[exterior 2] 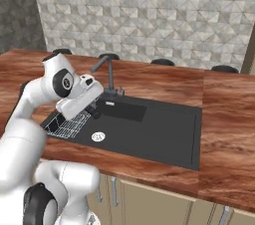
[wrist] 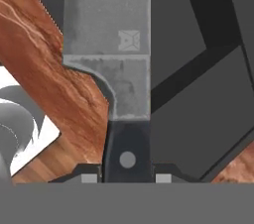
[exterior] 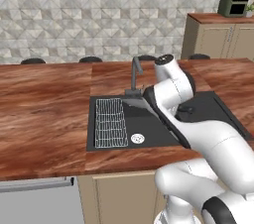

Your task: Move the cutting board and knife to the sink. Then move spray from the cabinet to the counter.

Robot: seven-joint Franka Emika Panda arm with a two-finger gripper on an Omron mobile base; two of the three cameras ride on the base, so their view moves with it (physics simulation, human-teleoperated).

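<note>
Holding the knife [wrist: 111, 54] by its black handle, the claw [wrist: 128, 176] sits narrow, one finger on each side of the grip w/ the blade pointing away along the hand's axis. In the hand view the blade lies over the edge where the table [wrist: 59, 84] meets the black sink [wrist: 198, 104] — so we judge the knife is carried above the basin, not yet set down.

Step in hand, as we read it: lower the knife into the sink. To do it well we would keep the blade roughly level, bring it down over the bare basin floor rather than the faucet [exterior 2: 105, 69], and open only once it is close to the bottom, so it does not drop or skid.

Views compared: the hand view gives the grip itself — handle rivet, finger tips, blade face — which the base views do not resolve. The left base view adds the wire rack [exterior: 110, 122] at the basin's left end, the drain [exterior: 137, 139] beside it, plus the bare dark surface in the right half of the sink; we cannot make out the cutting board there. The right base view shows the hand low over the sink's left part, near the faucet.
</note>
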